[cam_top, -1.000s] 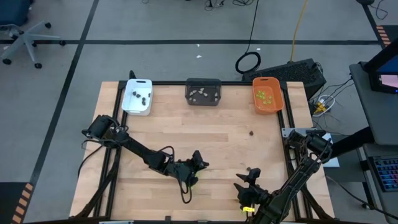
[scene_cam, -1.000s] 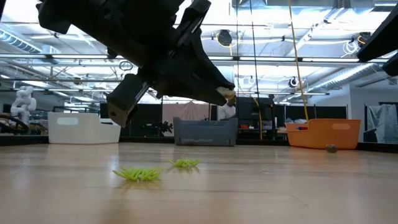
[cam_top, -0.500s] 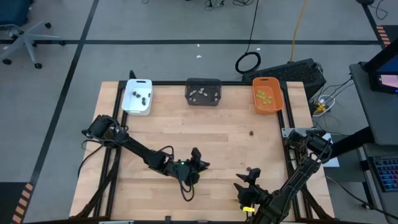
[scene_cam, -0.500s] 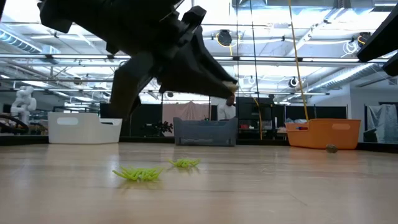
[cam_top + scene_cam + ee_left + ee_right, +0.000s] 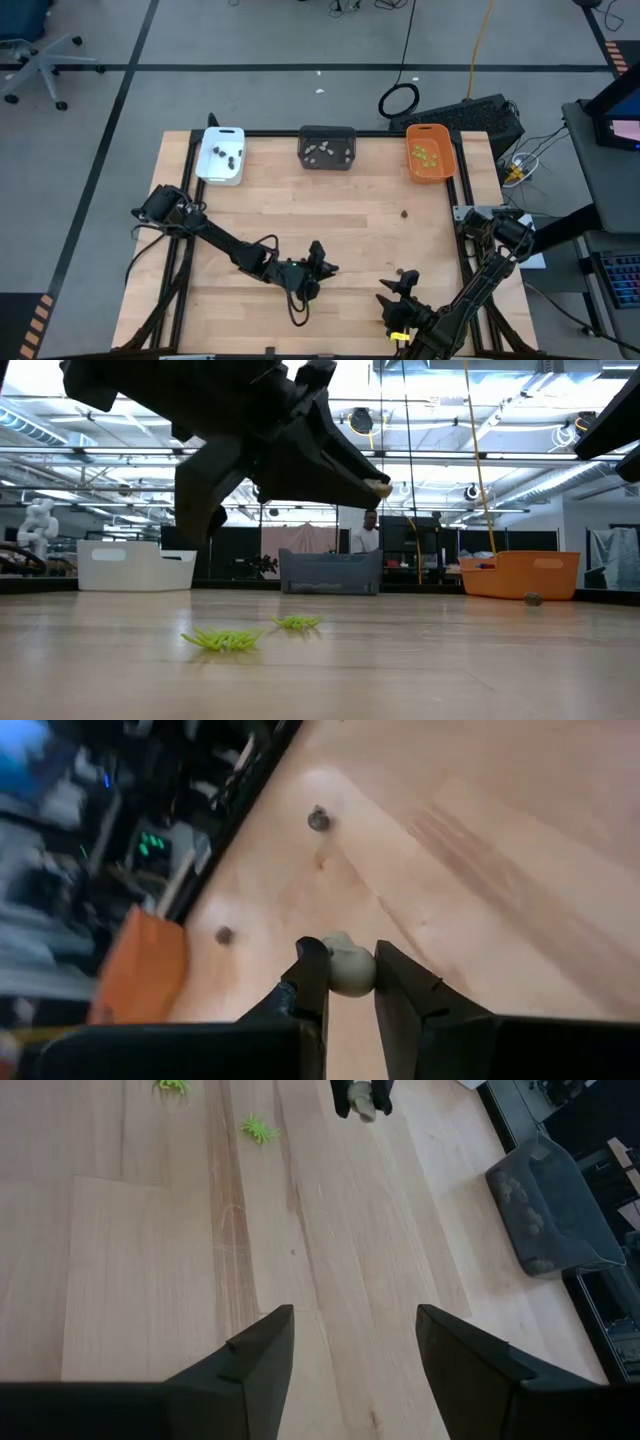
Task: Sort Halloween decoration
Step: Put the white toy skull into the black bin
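Lower centre of the high view: the left gripper (image 5: 349, 972) hangs above the desk (image 5: 350, 220), jaws clenched on a pale beige piece (image 5: 349, 966), presumably bound for the grey tray (image 5: 327, 148). Green pieces (image 5: 222, 639) lie below; right gripper (image 5: 352, 1350), jaws released, waits bottom right.

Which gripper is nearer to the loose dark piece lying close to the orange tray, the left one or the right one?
The right gripper is nearer: it rests toward the table's front edge, below the loose dark piece. The left gripper, holding a pale beige piece, is farther off toward the middle.
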Robot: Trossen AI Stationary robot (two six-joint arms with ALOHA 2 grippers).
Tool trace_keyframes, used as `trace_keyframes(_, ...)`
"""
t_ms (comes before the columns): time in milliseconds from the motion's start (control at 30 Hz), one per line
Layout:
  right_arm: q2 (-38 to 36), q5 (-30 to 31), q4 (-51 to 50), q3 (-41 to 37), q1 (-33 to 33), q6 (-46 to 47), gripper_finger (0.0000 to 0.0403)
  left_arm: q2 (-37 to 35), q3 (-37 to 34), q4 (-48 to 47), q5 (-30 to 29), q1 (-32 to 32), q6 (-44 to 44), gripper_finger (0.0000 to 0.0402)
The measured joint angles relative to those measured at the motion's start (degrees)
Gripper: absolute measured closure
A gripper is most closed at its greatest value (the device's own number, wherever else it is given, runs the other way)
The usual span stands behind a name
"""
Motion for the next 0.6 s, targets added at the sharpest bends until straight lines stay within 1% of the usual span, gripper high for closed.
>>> trace_keyframes(133,0.0,0.0,0.0,0.0,0.0,0.0,0.0204,0.0,0.0,0.2,0.0,0.0,10.9,0.0353)
trace_keyframes(267,0.0,0.1,0.0,0.0,0.0,-0.8,0.0204,0.0,0.0,0.2,-0.3,0.1,17.8,0.0353)
trace_keyframes(467,0.0,5.9,0.1,0.0,-0.1,-3.2,0.0204,0.0,0.0,0.7,-2.4,0.1,24.2,0.0353)
trace_keyframes(600,0.0,7.7,0.6,0.0,-0.1,-3.8,0.0204,-0.1,0.0,3.7,-2.8,0.1,23.8,0.0353)
